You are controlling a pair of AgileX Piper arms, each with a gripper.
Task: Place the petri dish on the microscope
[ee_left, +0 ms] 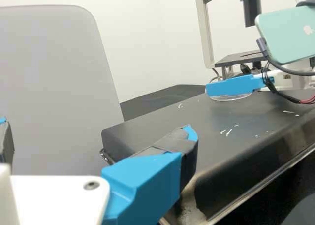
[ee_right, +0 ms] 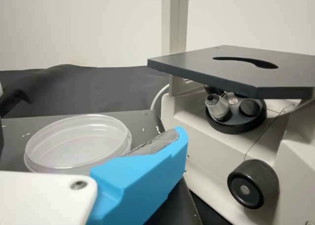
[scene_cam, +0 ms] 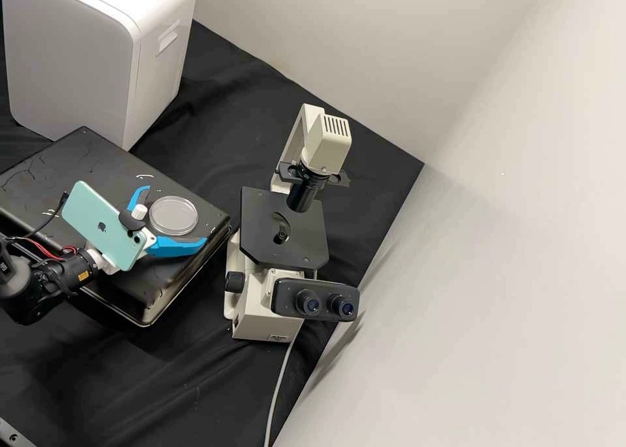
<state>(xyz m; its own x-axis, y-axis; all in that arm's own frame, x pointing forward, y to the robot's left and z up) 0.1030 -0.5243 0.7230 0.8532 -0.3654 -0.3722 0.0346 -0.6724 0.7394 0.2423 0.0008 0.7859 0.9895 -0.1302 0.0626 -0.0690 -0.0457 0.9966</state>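
The petri dish [ee_right: 74, 139] lies flat on the scuffed top of a black case [scene_cam: 78, 167], near the case corner closest to the microscope [scene_cam: 287, 258]. The dish is clear and has nothing in it.

The right gripper [scene_cam: 176, 214] is spread wide and straddles the dish, with 1 blue finger on each side of the rim. The finger pad [ee_right: 152, 144] nearer the microscope lies just beside the rim; whether it touches cannot be told. The dish rests on the case and is not lifted. A mint-green phone [scene_cam: 104, 224] is mounted on this arm's wrist.

The microscope stands upright just beside the case, on the black cloth [scene_cam: 215, 128] covering the bench. Its flat black stage [scene_cam: 261, 212] sits higher than the case top and carries nothing. The 2 eyepieces [scene_cam: 325, 302] face toward the wall on the right. A grey cable [scene_cam: 277, 388] runs from its base toward the front of the bench.

The left gripper [ee_left: 96, 136] is released, with its 2 fingers far apart, and grasps nothing. It is positioned beside the far end of the case, well apart from the dish. A white appliance [scene_cam: 91, 49] stands behind the case.
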